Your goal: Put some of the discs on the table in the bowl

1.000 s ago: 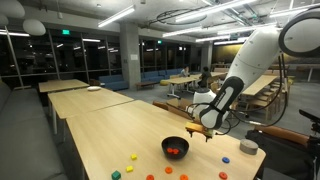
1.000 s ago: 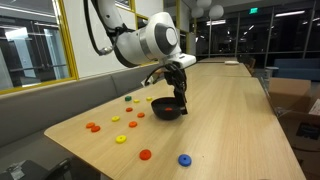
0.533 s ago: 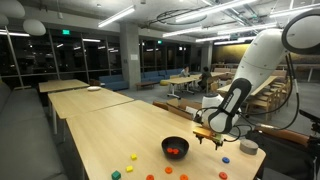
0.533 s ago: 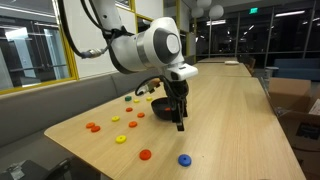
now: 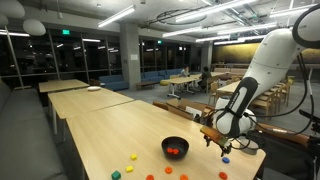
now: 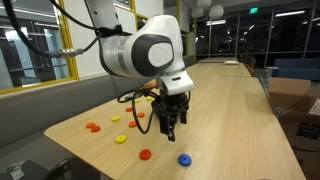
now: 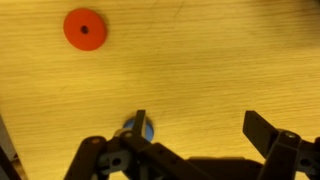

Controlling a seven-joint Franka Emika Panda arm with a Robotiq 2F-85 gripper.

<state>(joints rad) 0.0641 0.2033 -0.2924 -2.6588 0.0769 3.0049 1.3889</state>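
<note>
The black bowl (image 5: 175, 148) stands on the pale wooden table (image 5: 100, 130) with red discs inside it. My gripper (image 5: 215, 141) hangs open just beside the bowl, toward the table's edge, with nothing between its fingers. In an exterior view the gripper (image 6: 170, 126) points down at the table (image 6: 235, 120), a little behind a blue disc (image 6: 184, 159) and a red disc (image 6: 145, 154). In the wrist view the gripper (image 7: 200, 135) is wide open over bare wood. A blue disc (image 7: 147, 128) peeks out beside one finger, and a red disc (image 7: 84, 28) lies farther off.
More discs lie scattered on the table: a yellow disc (image 5: 131, 157), a green disc (image 5: 116, 174), orange discs (image 6: 92, 127) and a yellow disc (image 6: 121, 139). Similar wooden tables stretch behind. The table edge is close beyond the gripper in an exterior view.
The arm has swung away from above the bowl toward the blue and red discs and come lower. The jaws stayed open and empty.
</note>
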